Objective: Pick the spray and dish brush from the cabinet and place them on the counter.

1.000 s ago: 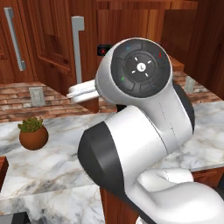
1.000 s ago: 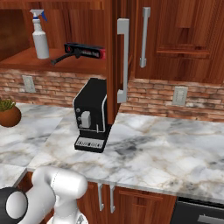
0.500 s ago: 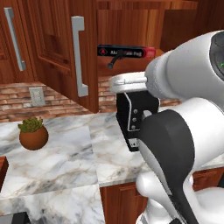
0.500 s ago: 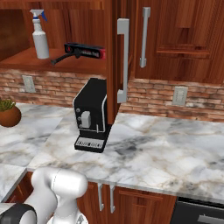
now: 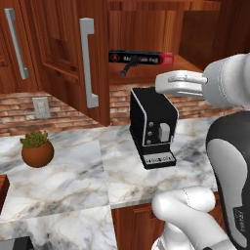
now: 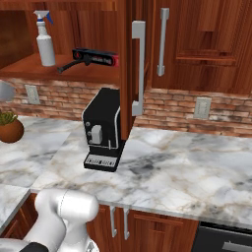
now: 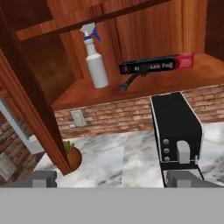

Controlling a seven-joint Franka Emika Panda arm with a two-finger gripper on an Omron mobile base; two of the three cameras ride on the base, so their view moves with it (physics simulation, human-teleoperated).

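Cabinet [image 6: 88, 74] shelf unchanged, arm swung right, tool [image 7: 117, 178] open

glossy wood cabinet [image 6: 206, 44], veined marble counter [image 6: 197, 167]

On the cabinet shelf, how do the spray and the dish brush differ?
The spray stands upright; the dish brush lies flat, leaning out from the long black-and-red box. The spray is pale grey-white with a blue trigger; the dish brush is black. The spray is far bulkier and taller. Both rest on the same wooden shelf, untouched.
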